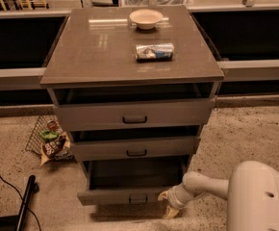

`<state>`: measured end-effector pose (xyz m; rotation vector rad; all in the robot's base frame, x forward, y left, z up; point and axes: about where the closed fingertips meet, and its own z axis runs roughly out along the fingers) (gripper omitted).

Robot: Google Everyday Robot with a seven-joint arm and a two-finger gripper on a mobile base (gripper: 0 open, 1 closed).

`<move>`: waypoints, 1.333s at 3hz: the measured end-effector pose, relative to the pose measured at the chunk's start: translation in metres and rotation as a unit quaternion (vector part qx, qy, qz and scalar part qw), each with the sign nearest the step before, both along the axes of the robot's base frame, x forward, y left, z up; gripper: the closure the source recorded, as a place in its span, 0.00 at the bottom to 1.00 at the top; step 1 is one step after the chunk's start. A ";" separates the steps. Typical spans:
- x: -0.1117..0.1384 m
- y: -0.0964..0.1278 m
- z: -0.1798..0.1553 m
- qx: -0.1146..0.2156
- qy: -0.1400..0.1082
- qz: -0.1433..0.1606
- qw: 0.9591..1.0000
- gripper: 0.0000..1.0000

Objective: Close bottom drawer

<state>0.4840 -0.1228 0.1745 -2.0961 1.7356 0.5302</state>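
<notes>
The bottom drawer [125, 196] is the lowest of three grey drawers in the cabinet. It stands pulled out, and its plain grey tray shows inside. Its flat front carries a small dark loop handle [138, 199]. My gripper [169, 204] sits low at the right end of that drawer front, at the end of my white arm [211, 186], which reaches in from the lower right. The gripper is close to or touching the front's right corner; I cannot tell which.
The middle drawer [135, 148] and top drawer [133, 114] each stand slightly out. A bowl [146, 18] and a lying can [154, 51] rest on the cabinet top. A wire basket with snack bags [50, 141] sits on the floor at left. A black cable and pole [24, 201] lie lower left.
</notes>
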 end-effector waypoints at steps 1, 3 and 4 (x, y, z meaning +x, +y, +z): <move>0.038 -0.002 -0.003 -0.009 -0.027 -0.005 1.000 0.66; 0.076 -0.004 -0.005 -0.001 -0.052 -0.028 0.998 0.38; 0.076 -0.004 -0.005 -0.001 -0.052 -0.028 0.998 0.16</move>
